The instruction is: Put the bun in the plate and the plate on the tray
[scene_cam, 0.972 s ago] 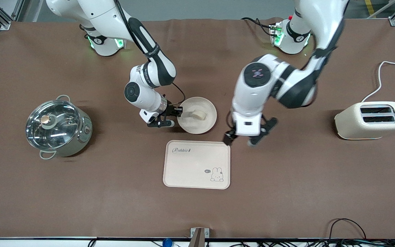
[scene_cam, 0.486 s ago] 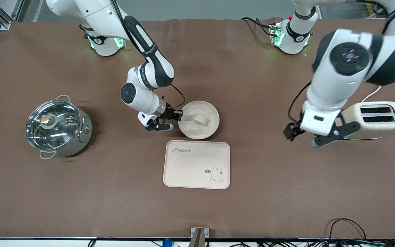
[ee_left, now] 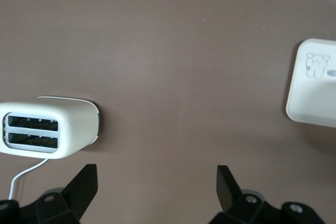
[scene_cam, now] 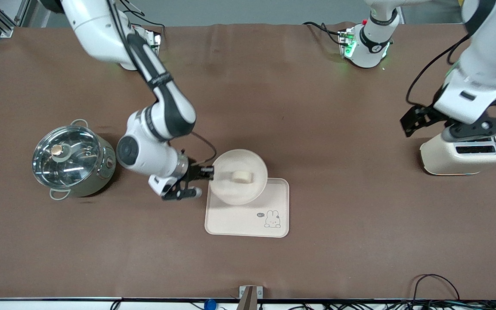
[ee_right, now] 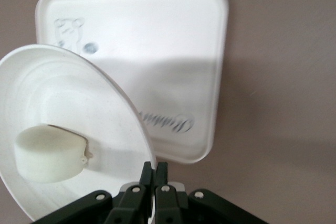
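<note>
While carried by its rim, plate (scene_cam: 239,176) hangs above the tray's (scene_cam: 248,219) edge farthest from the front camera, covering the lettering. Bun (scene_cam: 242,176) already seated inside, so first half judged done. Right gripper (scene_cam: 207,172) pinched tight on plate rim, fingers (ee_right: 148,174) nearly meeting with only the thin rim between them. Plate apparently raised off the tray, not yet set down. Left to do: lower it flat inside the tray and let go. Left gripper (scene_cam: 450,122) moving high by the toaster (scene_cam: 465,151) toward the left arm's end of the tabletop (scene_cam: 338,241), fingers (ee_left: 84,184) spread wide, holding nothing.
</note>
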